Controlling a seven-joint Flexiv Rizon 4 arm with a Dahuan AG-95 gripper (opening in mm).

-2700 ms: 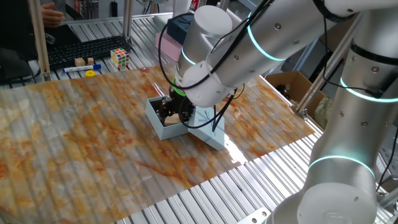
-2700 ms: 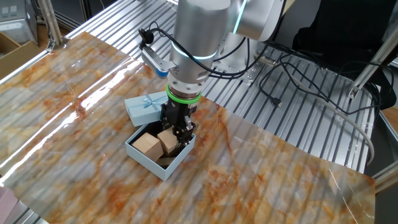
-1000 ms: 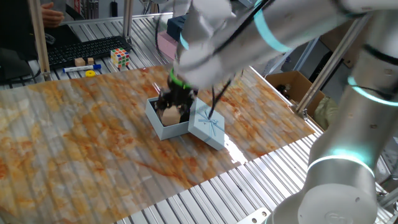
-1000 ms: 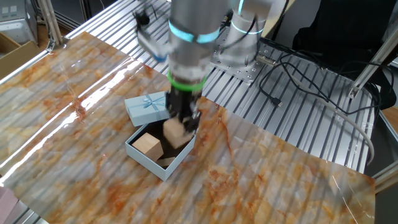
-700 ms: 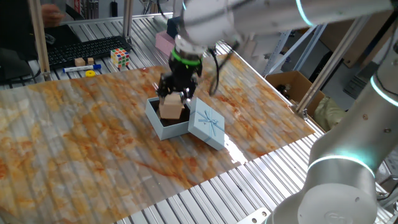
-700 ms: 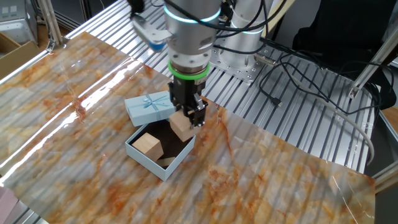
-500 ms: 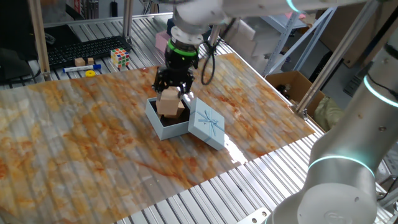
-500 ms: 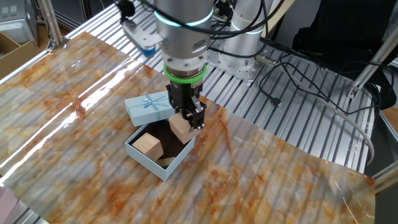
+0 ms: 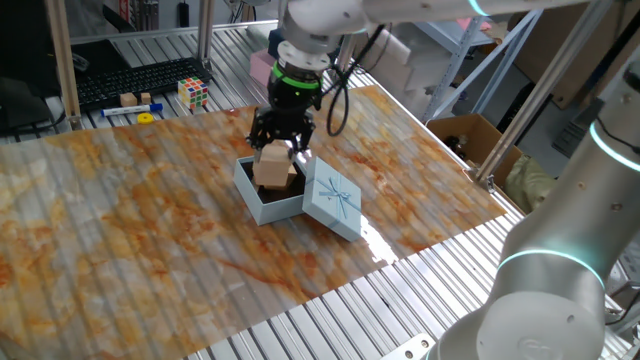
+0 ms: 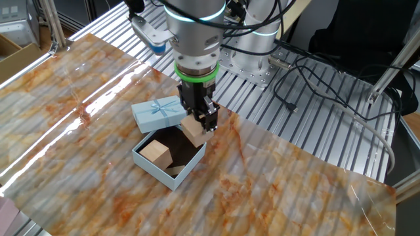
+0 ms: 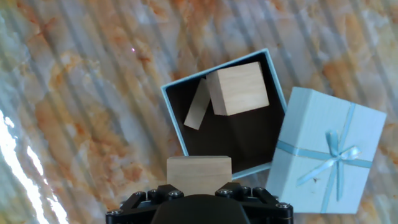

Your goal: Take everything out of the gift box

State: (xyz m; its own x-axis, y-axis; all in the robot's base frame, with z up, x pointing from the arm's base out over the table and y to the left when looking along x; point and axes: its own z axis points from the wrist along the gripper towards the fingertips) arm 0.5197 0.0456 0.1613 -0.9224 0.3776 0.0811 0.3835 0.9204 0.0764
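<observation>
Pincer (image 10: 198,126) pointing straight down, clamped on one tan wooden block (image 10: 193,131), lifted clear above the gift box (image 10: 172,177). Held block slightly tilted in the other fixed view, hanging over the box's far corner, just beside the lid (image 10: 157,113). In one fixed view same block (image 9: 272,167) seen between the black fingers (image 9: 259,130), box (image 9: 262,209) directly beneath. In hand view held block (image 11: 199,175) at the bottom edge, pressed against the pincer body, box interior showing past it.

Gift box (image 11: 176,116) pale blue, dark brown inside, open, sitting on the marbled orange table cover (image 10: 275,177) below the pincer. Two blocks left inside: a cube-like one (image 11: 238,88) in the box corner farthest from the pincer in hand view, a thinner piece (image 11: 197,104) leaning beside it, touching it. In the other fixed view one inner block (image 10: 157,153) plainly seen to the pincer's lower left; second piece mostly hidden in shadow.

Lid (image 11: 326,149) with ribbon bow resting next to the box, right of the pincer in hand view, edge overlapping or touching the box wall; tilted against the box in one fixed view (image 9: 333,204).

Well behind the pincer in one fixed view: Rubik's cube (image 9: 194,93), yellow disc (image 9: 147,118), small tan block (image 9: 128,99) on the metal slats. Brown carton (image 9: 468,134) off to the right of the table.
</observation>
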